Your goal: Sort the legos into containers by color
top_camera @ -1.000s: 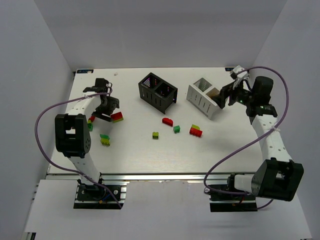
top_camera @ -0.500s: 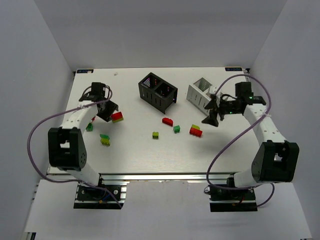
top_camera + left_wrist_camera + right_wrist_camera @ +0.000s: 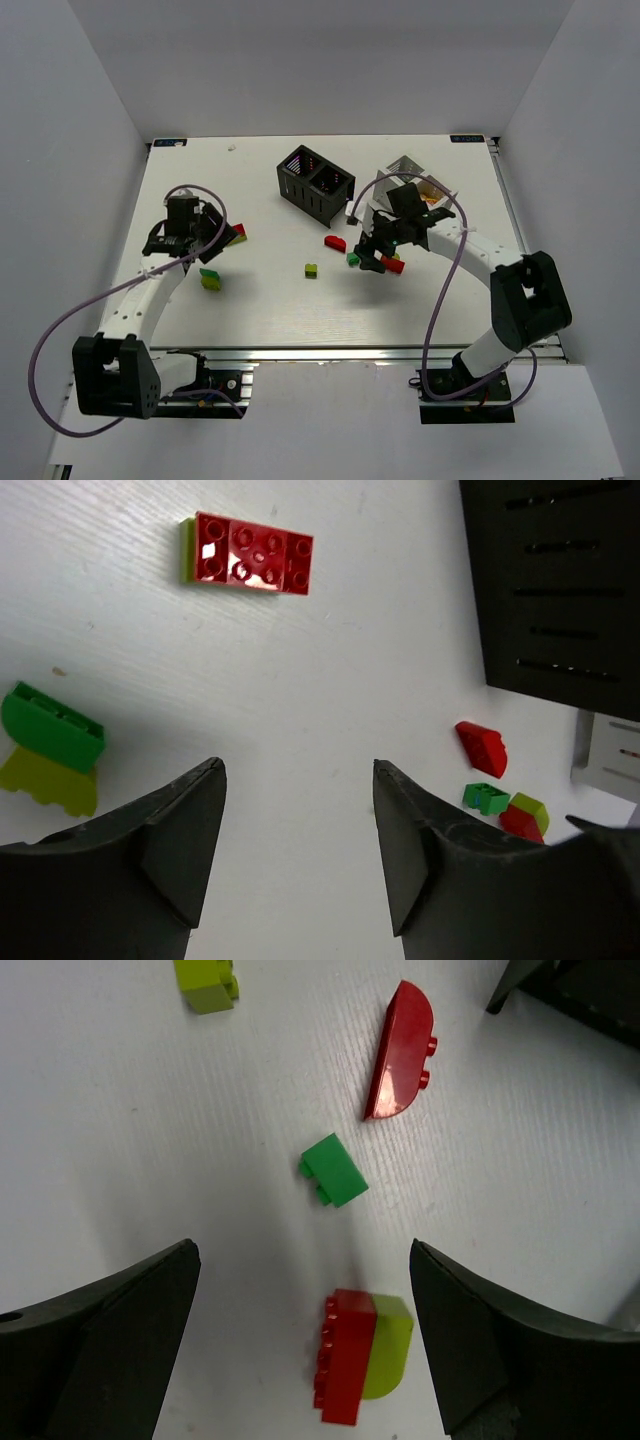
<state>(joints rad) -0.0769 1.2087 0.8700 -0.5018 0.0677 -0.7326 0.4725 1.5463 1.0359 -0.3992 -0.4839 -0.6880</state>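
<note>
My right gripper is open and empty, low over the bricks in the middle of the table. In the right wrist view a red-and-yellow-green stack lies between its fingers, untouched. A small green brick, a red half-round brick and a yellow-green brick lie beyond it. My left gripper is open and empty. A flat red brick on a green one lies ahead of it, and a green-on-yellow stack lies to its left. The black bin and the white bin stand at the back.
White walls close the table on the left, back and right. The black bin's slotted side fills the upper right of the left wrist view. My right arm crosses in front of the white bin and hides part of it.
My right arm has swung from the white bin leftward and down over the middle bricks. My left gripper has risen and turned, still close to the flat red brick.
</note>
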